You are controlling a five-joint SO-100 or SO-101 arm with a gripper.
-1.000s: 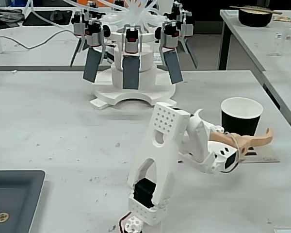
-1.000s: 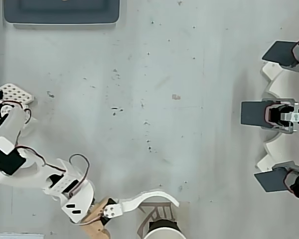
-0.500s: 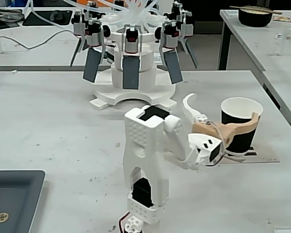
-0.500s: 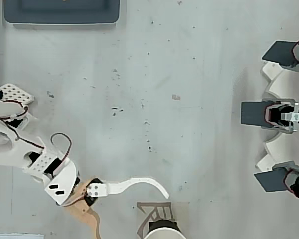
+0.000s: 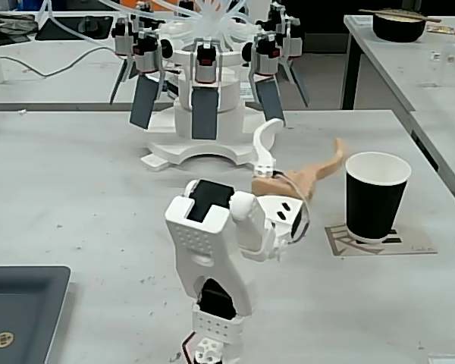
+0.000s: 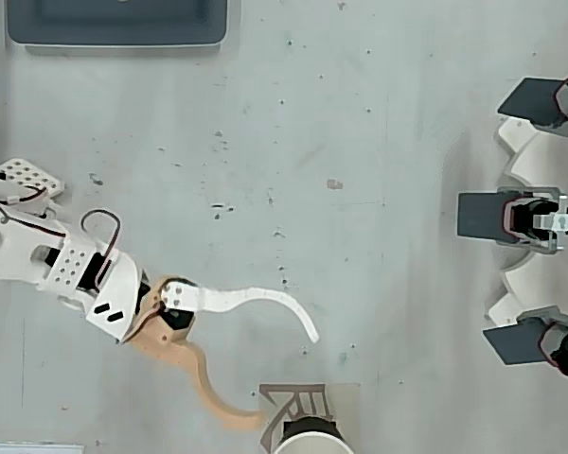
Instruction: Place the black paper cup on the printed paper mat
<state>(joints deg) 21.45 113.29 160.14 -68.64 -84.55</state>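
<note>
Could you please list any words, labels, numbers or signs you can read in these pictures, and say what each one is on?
No readable text in either view.
Printed paper mat: only black bars and thin lines, no letters.
Dark grey tray: a small round pale emblem, too small to read.
Black paper cup: plain, no print visible.

A dark grey tray [image 5: 19, 307] lies at the lower left corner of the pale, speckled tabletop [image 5: 83, 182] in the fixed view. A white multi-armed rig [image 5: 205, 91] stands at the far edge. On another table behind sits a dark bowl [image 5: 398, 26] with chopsticks across it.
</note>
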